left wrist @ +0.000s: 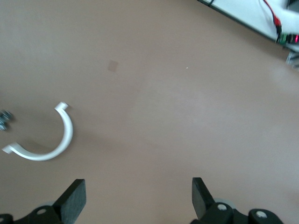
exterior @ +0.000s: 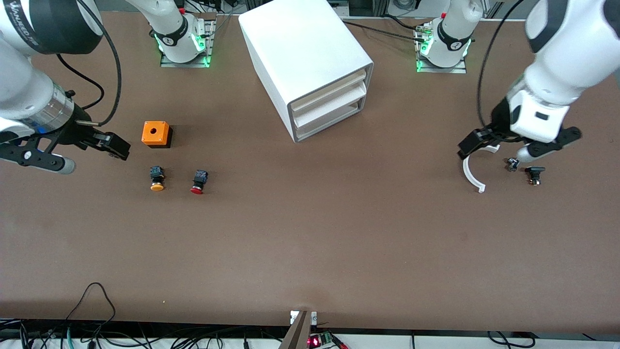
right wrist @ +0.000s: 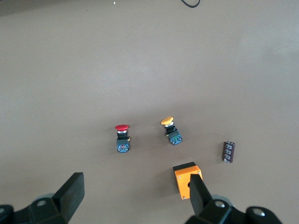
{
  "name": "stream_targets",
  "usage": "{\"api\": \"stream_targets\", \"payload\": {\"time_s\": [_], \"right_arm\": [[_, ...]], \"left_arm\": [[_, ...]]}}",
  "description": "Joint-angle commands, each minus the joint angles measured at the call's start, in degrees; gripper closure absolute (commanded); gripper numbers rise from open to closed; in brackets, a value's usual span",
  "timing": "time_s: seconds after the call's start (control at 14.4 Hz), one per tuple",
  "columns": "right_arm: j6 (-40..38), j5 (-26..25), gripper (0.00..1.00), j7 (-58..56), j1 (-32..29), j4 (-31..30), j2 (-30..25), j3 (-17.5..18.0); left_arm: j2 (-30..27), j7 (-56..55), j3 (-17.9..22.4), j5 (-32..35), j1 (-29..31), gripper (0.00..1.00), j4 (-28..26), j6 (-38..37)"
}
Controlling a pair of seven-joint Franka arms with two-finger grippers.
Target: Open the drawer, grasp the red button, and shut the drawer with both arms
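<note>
The white cabinet [exterior: 286, 43] stands at the table's middle near the bases, and all its drawers [exterior: 329, 109] are shut. The red-capped button [exterior: 198, 182] lies on the table toward the right arm's end, beside the like button with an orange-yellow cap [exterior: 156, 178]. It also shows in the right wrist view [right wrist: 122, 137]. My right gripper [exterior: 115, 146] hangs open and empty in the air beside the orange box [exterior: 156, 134]; it also shows in its wrist view [right wrist: 133, 200]. My left gripper [exterior: 472, 144] is open and empty over a white C-shaped ring [exterior: 472, 174]; it also shows in its wrist view [left wrist: 138, 200].
The orange box with a hole [right wrist: 187, 179] and the orange-yellow button [right wrist: 171, 129] lie near the red button. A dark small cylinder [right wrist: 228, 151] lies beside the box. The white ring [left wrist: 46, 140], screws [left wrist: 4, 120] and small black parts [exterior: 534, 173] lie at the left arm's end.
</note>
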Motion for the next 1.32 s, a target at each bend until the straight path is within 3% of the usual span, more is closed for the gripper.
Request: {"api": "stream_targets", "payload": {"time_s": [0.0,0.21,0.35,0.56,0.84,1.25], "right_arm": [[-1.8,-0.11,0.0,-5.44,-3.59,-1.5,-1.74,0.99],[-3.03,0.06,0.0,-11.51,-8.15,-5.81,-4.21,0.99],[-3.12,0.24,0.0,-17.4,-8.69,-8.1,-5.62,-1.54],[-3.12,1.64,0.0,-18.13,-8.61,-8.37,-6.23,-2.09],[-1.37,1.73,0.0,-21.81,-8.61,-16.88,-13.07,-2.08],[3.37,1.82,0.0,-21.82,-8.61,-24.97,-18.53,-3.05]], "left_arm": [[-2.18,13.8,0.62,1.29,1.96,0.0,3.59,-7.02],[-2.88,16.05,0.62,2.36,2.23,0.0,6.15,-9.58],[-3.41,16.49,0.53,3.32,2.5,0.0,6.24,-10.37],[-4.73,20.24,0.62,3.5,4.34,0.0,6.16,-11.6],[-4.21,34.67,0.62,3.41,8.64,0.0,5.11,-11.52],[-2.88,34.77,0.62,3.41,9.18,0.0,6.07,-12.92]]}}
